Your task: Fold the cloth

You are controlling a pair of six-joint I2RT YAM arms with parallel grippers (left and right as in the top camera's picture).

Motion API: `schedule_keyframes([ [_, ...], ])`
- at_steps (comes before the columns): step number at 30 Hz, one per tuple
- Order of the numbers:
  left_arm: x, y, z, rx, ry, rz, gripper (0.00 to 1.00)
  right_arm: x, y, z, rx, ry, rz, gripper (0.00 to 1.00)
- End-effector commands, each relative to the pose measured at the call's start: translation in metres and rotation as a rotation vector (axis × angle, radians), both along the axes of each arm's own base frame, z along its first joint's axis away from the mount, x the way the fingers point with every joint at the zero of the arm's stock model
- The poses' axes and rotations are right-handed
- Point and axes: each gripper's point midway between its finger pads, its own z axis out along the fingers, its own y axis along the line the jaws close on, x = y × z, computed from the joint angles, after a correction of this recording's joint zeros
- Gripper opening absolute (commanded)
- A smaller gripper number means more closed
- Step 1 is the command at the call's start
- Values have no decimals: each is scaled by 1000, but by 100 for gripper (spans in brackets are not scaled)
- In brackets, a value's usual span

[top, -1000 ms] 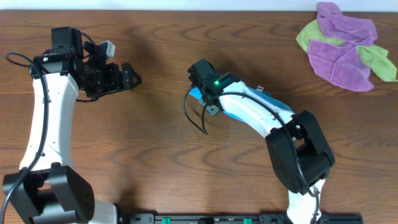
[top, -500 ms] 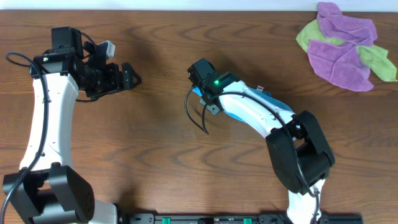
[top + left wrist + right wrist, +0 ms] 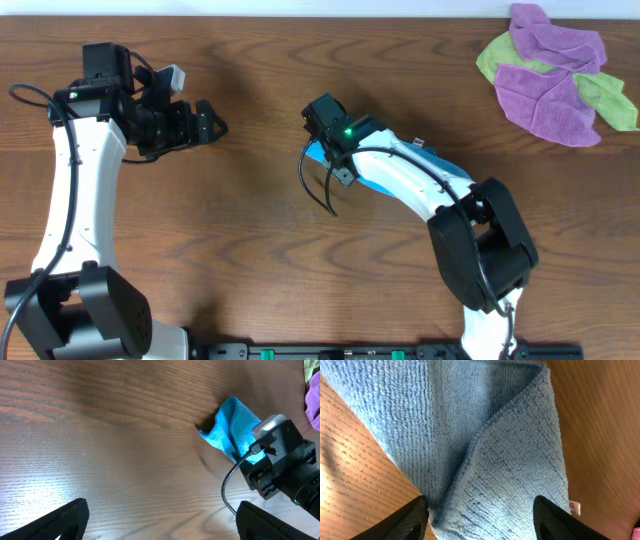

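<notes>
The sky-blue cloth lies folded in the middle of the table, mostly hidden under my right arm in the overhead view. My right gripper hangs over its left end. In the right wrist view the cloth fills much of the frame, one folded layer lying over another, with a small white tag at its edge. The right gripper is open, its fingers standing apart above the cloth. My left gripper is open and empty well to the left of the cloth, above bare wood.
A heap of purple and lime-green cloths sits at the back right corner. A black cable loops off the right wrist beside the cloth. Wood tabletop lies between the arms.
</notes>
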Motion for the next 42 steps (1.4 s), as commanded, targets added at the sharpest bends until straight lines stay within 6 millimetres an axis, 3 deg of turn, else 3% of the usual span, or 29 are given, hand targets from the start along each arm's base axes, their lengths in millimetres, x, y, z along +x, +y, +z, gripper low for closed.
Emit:
schedule_keyframes([
  [1, -2, -3, 5, 0, -24, -19, 95, 9, 2, 11, 3, -27, -8, 68],
  [11, 0, -3, 5, 0, -30, -19, 95, 13, 4, 21, 12, -32, -11, 70],
  [17, 0, -3, 5, 0, -30, -19, 95, 8, 13, 17, 62, 2, 6, 61],
  [42, 0, -3, 6, 1, -31, -19, 95, 11, 10, -7, 89, 58, -11, 56],
])
